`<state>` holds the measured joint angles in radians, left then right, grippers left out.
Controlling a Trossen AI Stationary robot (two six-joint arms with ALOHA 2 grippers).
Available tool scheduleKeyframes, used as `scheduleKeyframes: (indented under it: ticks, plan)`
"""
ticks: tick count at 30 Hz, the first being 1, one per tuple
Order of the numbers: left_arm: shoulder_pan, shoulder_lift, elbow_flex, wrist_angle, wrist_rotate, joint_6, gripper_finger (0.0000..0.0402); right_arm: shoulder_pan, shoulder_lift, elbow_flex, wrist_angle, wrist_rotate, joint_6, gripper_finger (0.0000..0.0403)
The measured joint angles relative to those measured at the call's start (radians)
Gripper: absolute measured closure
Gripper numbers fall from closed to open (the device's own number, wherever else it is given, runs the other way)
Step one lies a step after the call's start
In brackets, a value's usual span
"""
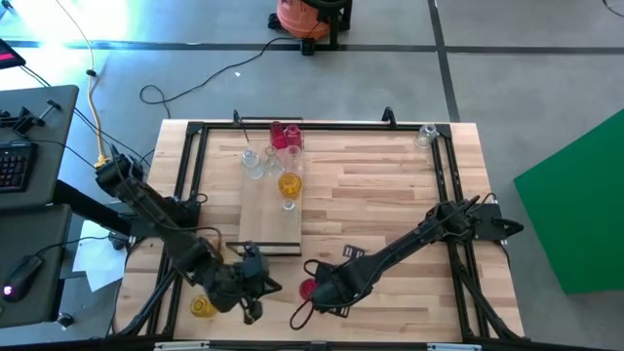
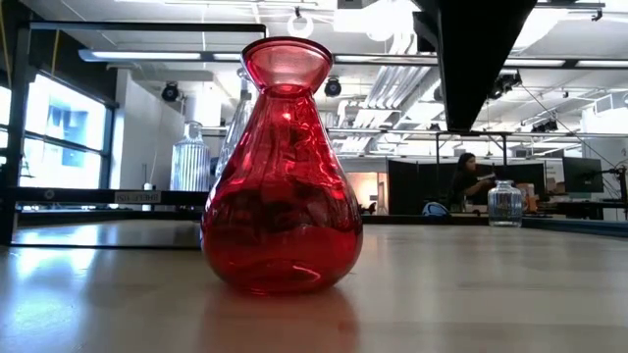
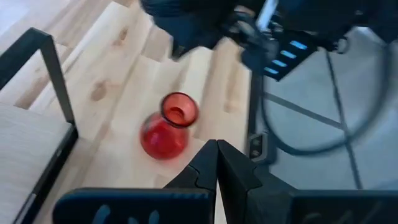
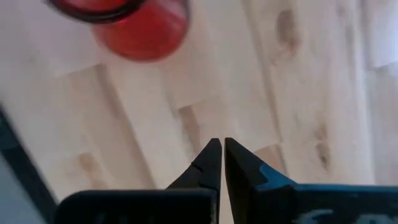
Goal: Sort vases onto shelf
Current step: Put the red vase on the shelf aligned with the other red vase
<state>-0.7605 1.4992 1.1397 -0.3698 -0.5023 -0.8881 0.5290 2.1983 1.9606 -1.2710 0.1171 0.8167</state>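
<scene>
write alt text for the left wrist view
A small red glass vase stands upright on the light wooden tabletop, just ahead of the left gripper, whose dark fingers are shut and empty. The right arm reaches in above the vase.
</scene>
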Motion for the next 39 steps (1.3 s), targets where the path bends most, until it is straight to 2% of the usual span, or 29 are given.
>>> scheduleKeyframes:
  ticks: [6, 10, 16, 21, 27, 39]
  plan:
    - [-0.067, -0.114, 0.000, -0.007, 0.002, 0.037, 0.0401, 0.011, 0.000, 0.000, 0.014, 0.062, -0.015, 0.0403]
    - [-0.092, -0.205, 0.000, -0.002, 0.007, 0.157, 0.0401, 0.017, 0.000, 0.000, 0.045, 0.077, -0.082, 0.0403]
    - [-0.067, -0.322, 0.001, -0.055, 0.163, 0.399, 0.0401, 0.017, 0.000, 0.000, 0.097, 0.094, -0.170, 0.0403]
    - [0.014, -0.393, 0.001, -0.260, 0.253, 0.516, 0.0401, 0.013, 0.000, 0.000, 0.158, 0.101, -0.277, 0.0403]
    - [0.062, -0.456, 0.001, -0.408, 0.314, 0.541, 0.0401, -0.013, 0.000, -0.010, 0.148, 0.112, -0.294, 0.0403]
    - [0.026, -0.560, 0.001, -0.437, 0.321, 0.511, 0.0401, -0.052, 0.003, -0.160, 0.354, 0.035, -0.256, 0.0403]
